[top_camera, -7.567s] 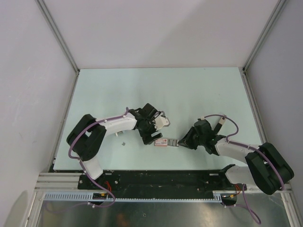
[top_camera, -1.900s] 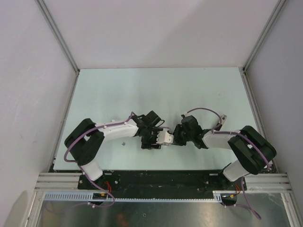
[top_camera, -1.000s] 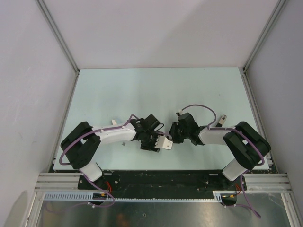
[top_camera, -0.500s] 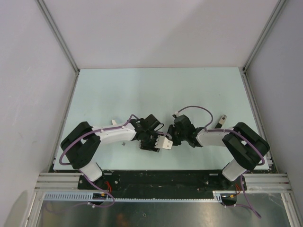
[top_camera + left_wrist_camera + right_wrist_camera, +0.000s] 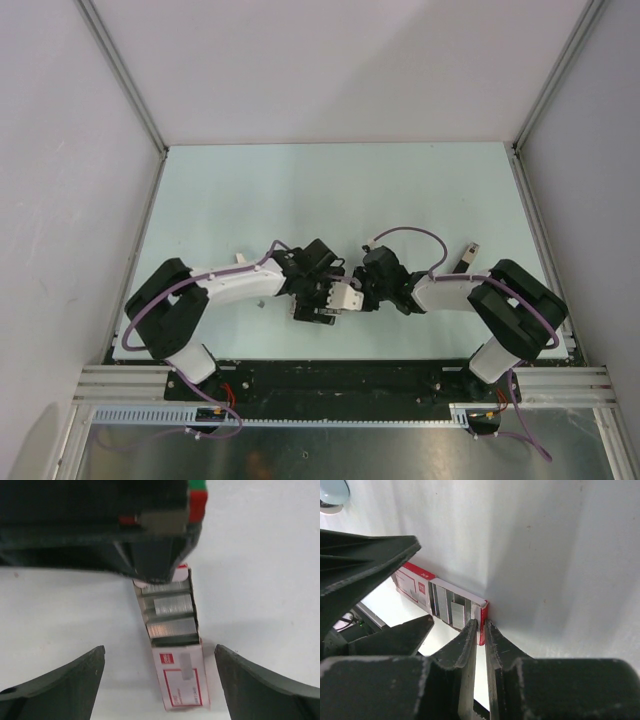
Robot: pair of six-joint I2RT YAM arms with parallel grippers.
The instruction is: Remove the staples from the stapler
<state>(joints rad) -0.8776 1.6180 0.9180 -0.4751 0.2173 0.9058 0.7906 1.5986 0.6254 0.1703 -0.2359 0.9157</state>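
The left gripper point(image 5: 159, 652) has its fingers point(image 5: 70, 682) wide apart and grips nothing. The box of staples point(image 5: 182, 677) lies between them, its near end level with the fingertips and clear of both pads. Whether it rests on the table point(image 5: 270, 580) or hangs just above it, I cannot tell.

It looks light and thin-walled, more card than metal, so a hard squeeze would likely crush it. The flat long sides of the sleeve point(image 5: 184, 690), just ahead of the left fingertips, seem the place to hold, gently, while the other part is drawn out. The staples point(image 5: 172, 605) sit loose and would probably spill if it tipped. The strips are stiff but likely snap into pieces.

Nearest the left gripper is that sleeve, white with a red border and a small red mark. Past it a tray point(image 5: 192, 607) stands slid out, open on top, with silvery ribbed strips lying in short blocks along it.

At the far end the right gripper point(image 5: 481, 625) has its fingers point(image 5: 465, 642) almost together, clamped on the tray's thin red-and-white end wall. From that side the strips lie just beyond the fingertips, and the sleeve is farther off to their left.
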